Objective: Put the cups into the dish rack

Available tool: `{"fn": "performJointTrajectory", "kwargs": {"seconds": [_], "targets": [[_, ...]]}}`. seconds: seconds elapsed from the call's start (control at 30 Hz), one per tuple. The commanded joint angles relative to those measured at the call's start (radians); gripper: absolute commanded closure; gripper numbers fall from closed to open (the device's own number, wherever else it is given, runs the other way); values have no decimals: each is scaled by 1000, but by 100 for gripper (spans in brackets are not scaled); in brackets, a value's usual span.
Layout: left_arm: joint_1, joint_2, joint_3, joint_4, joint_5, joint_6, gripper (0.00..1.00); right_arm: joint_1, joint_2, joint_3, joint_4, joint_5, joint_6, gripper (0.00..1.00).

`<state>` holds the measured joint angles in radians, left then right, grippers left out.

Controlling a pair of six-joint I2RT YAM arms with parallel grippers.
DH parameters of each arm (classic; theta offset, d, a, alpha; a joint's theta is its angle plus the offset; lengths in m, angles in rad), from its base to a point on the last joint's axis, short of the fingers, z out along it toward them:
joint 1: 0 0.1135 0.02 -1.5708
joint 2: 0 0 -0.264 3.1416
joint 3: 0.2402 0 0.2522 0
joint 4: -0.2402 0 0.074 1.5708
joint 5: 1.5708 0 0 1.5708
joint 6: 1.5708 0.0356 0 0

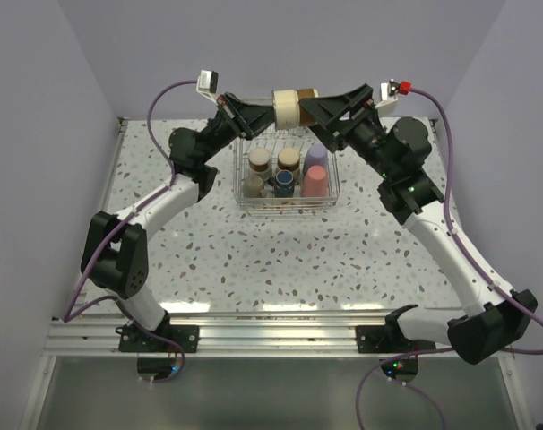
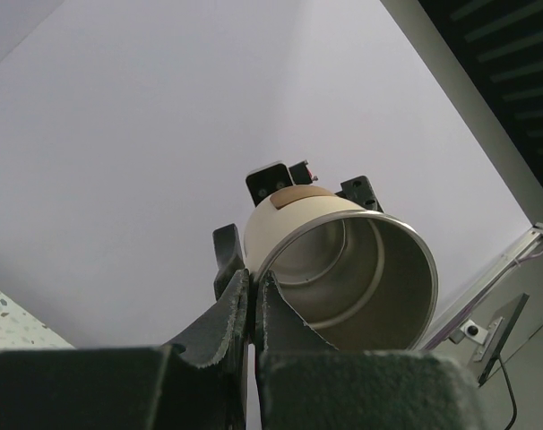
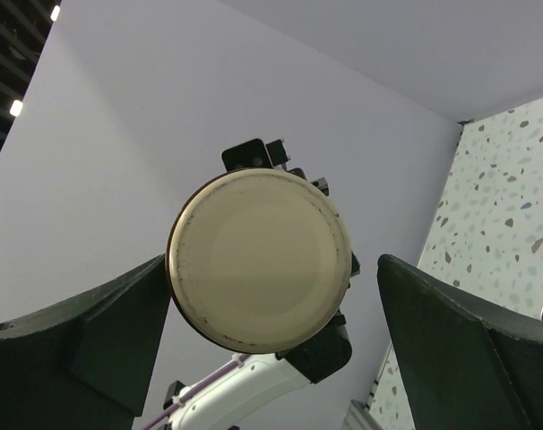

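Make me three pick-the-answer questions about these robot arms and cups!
1. Where is the cream metal cup? A. in the air between the grippers B. inside the silver wire dish rack C. beside the rack
2. In the rack, what colour is the cup behind the coral-pink cup? A. green B. lavender C. yellow
3. The right gripper is: A. shut B. hidden C. open
Answers: A, the left gripper holds it by its rim; B, the lavender cup stands there; C, its fingers stand wide apart.

We see plain pale-lavender walls enclosing a white speckled terrazzo tabletop, with an aluminium rail along its near edge.
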<state>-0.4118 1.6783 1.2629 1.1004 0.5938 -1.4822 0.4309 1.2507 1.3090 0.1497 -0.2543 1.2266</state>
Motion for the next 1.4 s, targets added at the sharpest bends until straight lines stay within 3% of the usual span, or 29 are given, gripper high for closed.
{"fn": "performJointTrajectory", "kwargs": {"seconds": [0.0,0.23,0.33,0.43,0.47,0.57,0.6,0.63,0.7,0.83,0.9,0.93,1.1,1.3,1.37], "targets": [[-2,-23,7,110,-20,-30,100,0,6,32,1,-8,-16,1],[-1,-37,-11,105,-15,-24,100,3,16,44,-7,16,-19,5],[-1,-37,-17,108,-12,-30,100,5,24,44,5,16,-10,19],[-2,-32,-20,113,-3,-39,100,11,32,44,25,20,-6,37],[-2,-29,-17,113,4,-43,100,14,33,50,30,18,-6,49],[1,-20,-8,82,26,-43,100,17,44,56,34,16,-10,68],[4,-17,6,22,35,-35,98,19,44,55,34,20,-18,79],[7,-15,12,-14,43,-23,86,17,44,53,34,26,-24,86],[19,-25,23,-126,58,28,75,17,44,53,19,36,-58,100],[50,-64,23,-365,40,157,44,16,67,98,-59,88,-154,100],[74,-95,44,-585,-10,265,36,12,108,151,-104,108,-217,100],[83,-106,55,-670,-35,349,0,12,124,197,-116,116,-237,100],[156,-144,185,-1295,-328,540,0,5,307,355,-185,170,-384,100],[206,-190,217,-1482,-485,686,0,8,567,614,-252,280,-580,100],[208,-200,217,-1508,-505,737,0,6,723,790,-295,311,-624,100]]}}
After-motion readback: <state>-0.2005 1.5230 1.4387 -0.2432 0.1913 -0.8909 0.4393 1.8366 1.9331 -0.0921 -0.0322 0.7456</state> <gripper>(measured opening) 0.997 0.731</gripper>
